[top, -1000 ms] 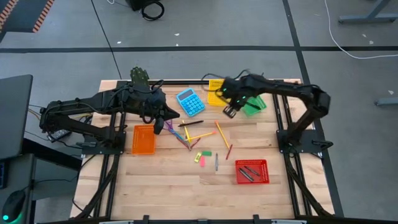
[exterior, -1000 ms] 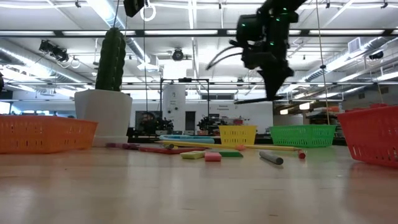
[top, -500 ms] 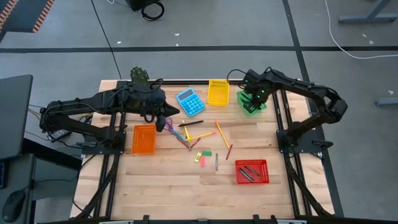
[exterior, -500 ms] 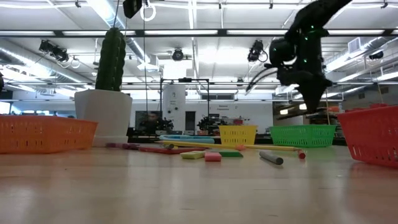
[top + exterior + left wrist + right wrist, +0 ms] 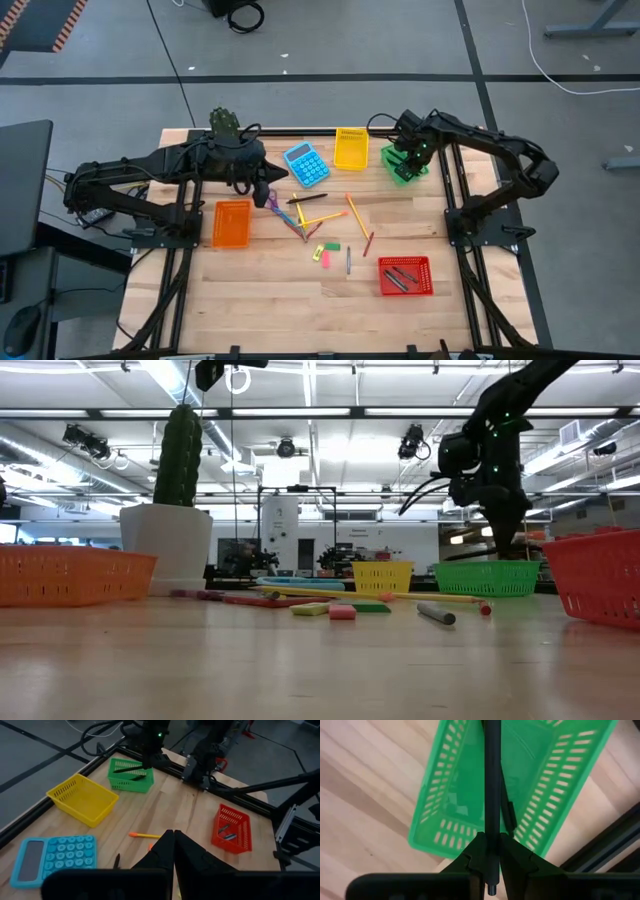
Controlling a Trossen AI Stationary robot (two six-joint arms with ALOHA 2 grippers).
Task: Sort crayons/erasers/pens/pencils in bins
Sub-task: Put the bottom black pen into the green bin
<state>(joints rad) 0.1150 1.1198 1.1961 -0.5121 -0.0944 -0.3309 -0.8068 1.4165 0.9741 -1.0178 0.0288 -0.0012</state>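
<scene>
My right gripper [image 5: 491,857] hangs over the green bin [image 5: 404,168] at the table's far right, shut on a black pen [image 5: 492,790]. A second dark stick [image 5: 138,777] lies inside that bin. My left gripper [image 5: 173,851] is shut on nothing and hovers above the table's left middle, near the blue calculator [image 5: 306,164]. Yellow and orange pencils [image 5: 357,214], pink and green erasers [image 5: 325,251] and a grey pen [image 5: 348,261] lie loose on the wood at mid-table. My right gripper pinches the black pen between its two fingers, close to one end, so only a short stub [image 5: 491,887] pokes out behind them. The fingers point down from above and lie across the pen. The pen is level and reaches out over the green bin [image 5: 465,825].
The yellow bin [image 5: 351,148] stands beside the green one. The orange bin [image 5: 231,224] is at the left, and the red bin [image 5: 405,276] with dark sticks is at the near right. Purple-handled scissors [image 5: 281,214] and a potted cactus [image 5: 225,124] sit on the left half.
My right gripper has carried the black pen from beside the yellow bin toward the table's right edge and downward, and it now stands over the green bin. Most of that travel came early, and it has nearly settled. The pen has stayed level in the hold.
</scene>
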